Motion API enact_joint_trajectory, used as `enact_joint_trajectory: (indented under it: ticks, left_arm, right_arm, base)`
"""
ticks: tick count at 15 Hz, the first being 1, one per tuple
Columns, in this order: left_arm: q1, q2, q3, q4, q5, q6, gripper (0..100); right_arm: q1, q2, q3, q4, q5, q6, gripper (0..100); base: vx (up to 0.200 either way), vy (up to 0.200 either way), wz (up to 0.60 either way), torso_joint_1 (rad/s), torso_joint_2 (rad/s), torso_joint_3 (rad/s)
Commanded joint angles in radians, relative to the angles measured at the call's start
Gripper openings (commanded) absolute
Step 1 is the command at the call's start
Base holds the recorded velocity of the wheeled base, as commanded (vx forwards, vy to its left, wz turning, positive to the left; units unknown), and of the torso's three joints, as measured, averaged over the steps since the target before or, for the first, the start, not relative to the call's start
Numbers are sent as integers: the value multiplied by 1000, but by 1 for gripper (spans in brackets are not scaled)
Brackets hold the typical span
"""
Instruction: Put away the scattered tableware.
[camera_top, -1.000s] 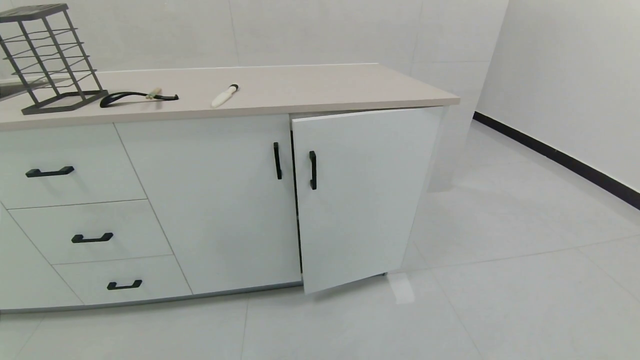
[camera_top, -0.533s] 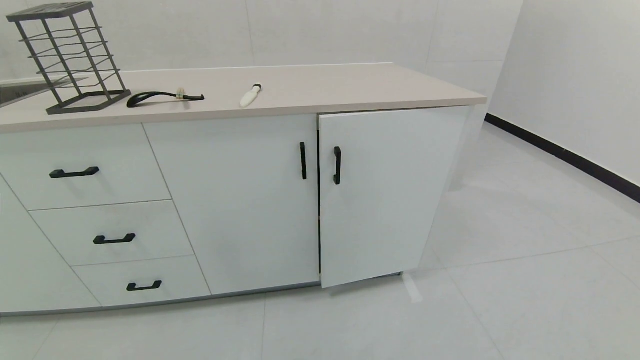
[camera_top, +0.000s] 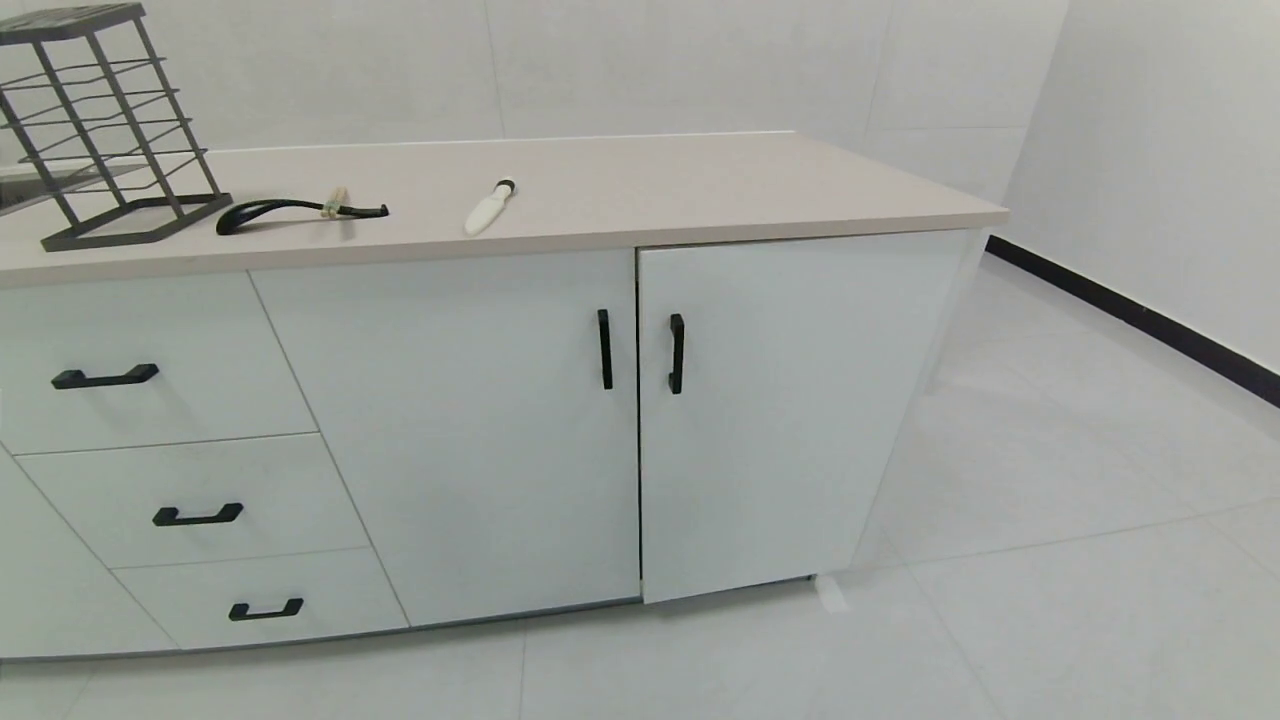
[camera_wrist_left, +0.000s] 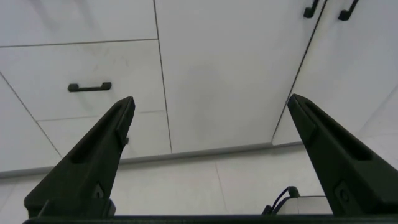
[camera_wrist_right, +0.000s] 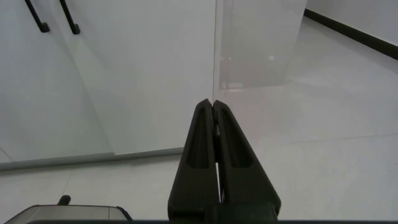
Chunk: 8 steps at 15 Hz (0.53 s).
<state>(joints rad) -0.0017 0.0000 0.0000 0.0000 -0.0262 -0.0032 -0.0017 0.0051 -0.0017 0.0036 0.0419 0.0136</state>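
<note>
Item: black long-handled utensil (camera_top: 300, 212), lying flat on the worktop (camera_top: 700, 185) beside a wire rack (camera_top: 100, 130); white-handled utensil (camera_top: 489, 206) laid a little apart from it. Both are judged light, stiff and smooth (liable to slide when pinched); the mid-handle is recommended for grasping. Worktop matte, level. Room: pale walls (camera_top: 650, 60), tiled floor (camera_top: 1000, 600). Left pincer (camera_wrist_left: 211, 106) spread wide; right pincer (camera_wrist_right: 213, 106) closed, nothing held.
</note>
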Motion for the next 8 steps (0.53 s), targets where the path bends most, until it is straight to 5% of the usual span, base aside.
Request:
enact_joint_trajectory:
  ticks: [1, 7, 8]
  left_arm:
    - [0, 0, 0, 0, 0, -1, 100]
    - [0, 0, 0, 0, 0, -1, 100]
    - [0, 0, 0, 0, 0, -3, 100]
  right_arm:
    - [0, 4, 0, -1, 1, 0, 0]
    - [0, 4, 0, -1, 0, 0, 0]
    - [0, 4, 0, -1, 0, 0, 0]
  base:
    - [0, 0, 0, 0, 0, 0]
    - [0, 0, 600, 4, 2, 0]
    - [0, 0, 0, 0, 0, 0]
